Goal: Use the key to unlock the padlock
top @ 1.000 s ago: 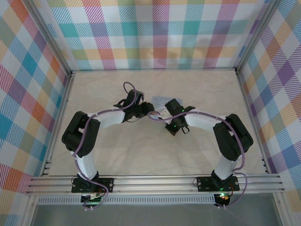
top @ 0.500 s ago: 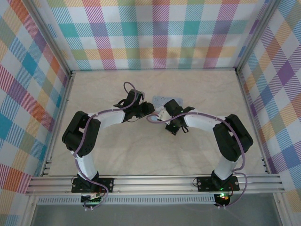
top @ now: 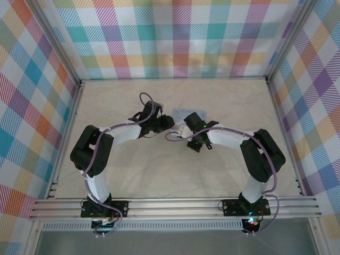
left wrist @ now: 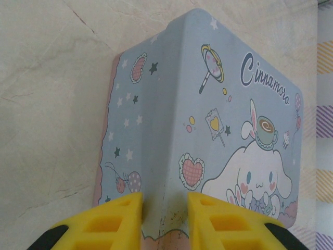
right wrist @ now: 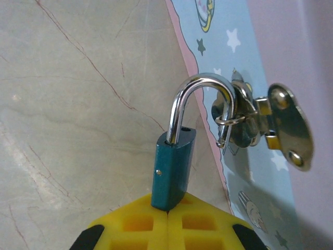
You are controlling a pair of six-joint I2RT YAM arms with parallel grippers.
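The right end effector [right wrist: 167, 213] has shifted slightly toward 11 o'clock, closer to the tin [left wrist: 171, 104]; the left arm holds its pose. The right end effector is closed on the body of the padlock [right wrist: 174, 161], which is linked by its shackle [right wrist: 200, 83] to the clasp [right wrist: 283, 125] at its 3 o'clock. The left end effector [left wrist: 164, 208] clamps the tin's edge, likely bracing it on the tabletop [right wrist: 78, 104] against the pull. The far shackle leg appears clear of the body, suggesting release.
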